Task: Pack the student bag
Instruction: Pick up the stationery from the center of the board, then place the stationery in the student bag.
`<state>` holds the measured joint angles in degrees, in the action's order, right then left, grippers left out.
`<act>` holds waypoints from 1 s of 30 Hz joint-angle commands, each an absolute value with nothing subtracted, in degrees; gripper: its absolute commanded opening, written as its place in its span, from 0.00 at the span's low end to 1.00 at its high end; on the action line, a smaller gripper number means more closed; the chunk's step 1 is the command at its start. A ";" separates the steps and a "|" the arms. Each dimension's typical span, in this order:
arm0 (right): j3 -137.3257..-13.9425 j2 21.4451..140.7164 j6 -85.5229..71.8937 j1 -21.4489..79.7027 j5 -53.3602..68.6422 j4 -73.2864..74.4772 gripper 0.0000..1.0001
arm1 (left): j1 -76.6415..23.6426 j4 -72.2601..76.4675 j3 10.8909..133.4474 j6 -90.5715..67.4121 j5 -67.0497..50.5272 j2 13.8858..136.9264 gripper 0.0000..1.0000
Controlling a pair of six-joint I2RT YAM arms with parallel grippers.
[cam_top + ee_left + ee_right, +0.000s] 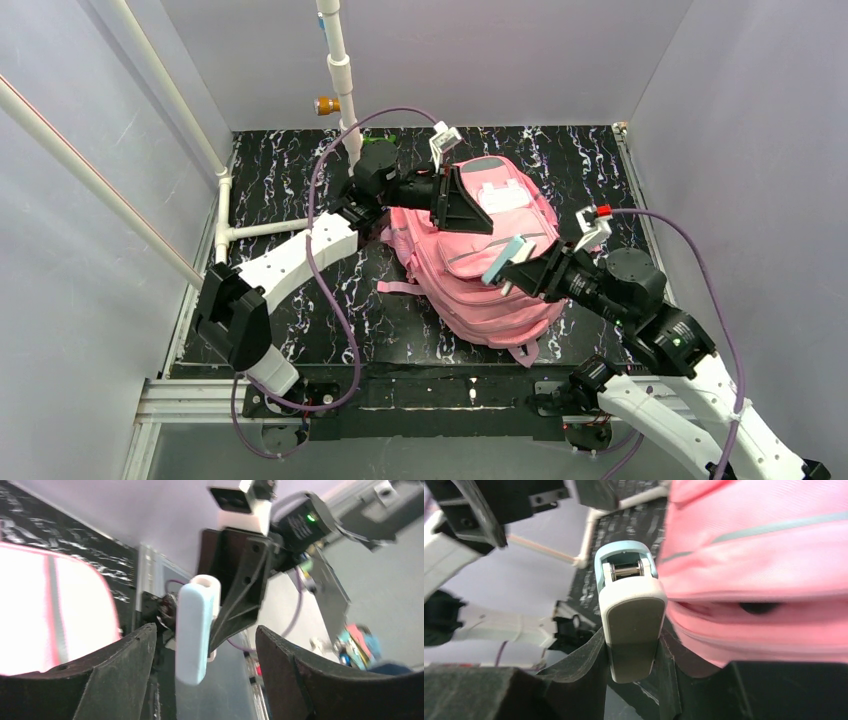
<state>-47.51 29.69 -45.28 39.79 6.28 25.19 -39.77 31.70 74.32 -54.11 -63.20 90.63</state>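
The pink student bag (490, 270) lies on the black marbled table, its white patch (503, 197) facing up. My right gripper (515, 270) is shut on a light blue and white stapler (503, 259) and holds it over the middle of the bag. In the right wrist view the stapler (630, 610) stands clamped between my fingers (631, 655), with the bag (764, 555) to its right. My left gripper (470, 200) is open and empty over the bag's far end. In the left wrist view the stapler (195, 630) shows beyond the open gripper (205, 629), and the bag (50, 610) is at the left.
A white pipe frame (340, 80) with an orange knob (326, 104) stands at the back left. Grey walls close in both sides. A metal rail (400, 395) runs along the near edge. Purple cables (320, 250) loop over both arms.
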 commanded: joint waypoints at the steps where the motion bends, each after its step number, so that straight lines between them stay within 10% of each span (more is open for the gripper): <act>1: -55.23 28.54 -48.28 39.73 -8.99 48.40 0.01 | -38.48 12.62 74.13 -38.30 -47.00 85.66 0.71; 11: -51.96 26.41 -62.94 40.51 -20.16 58.14 0.01 | -50.99 -13.95 76.23 -4.32 -8.05 83.76 0.68; 18: -29.54 16.10 -78.30 40.60 -11.22 24.34 0.01 | -64.34 -5.47 71.61 15.23 8.02 85.68 0.71; 30: -32.10 22.56 -78.95 40.54 -15.88 23.40 0.01 | -65.30 -7.29 72.75 18.05 14.64 86.87 0.27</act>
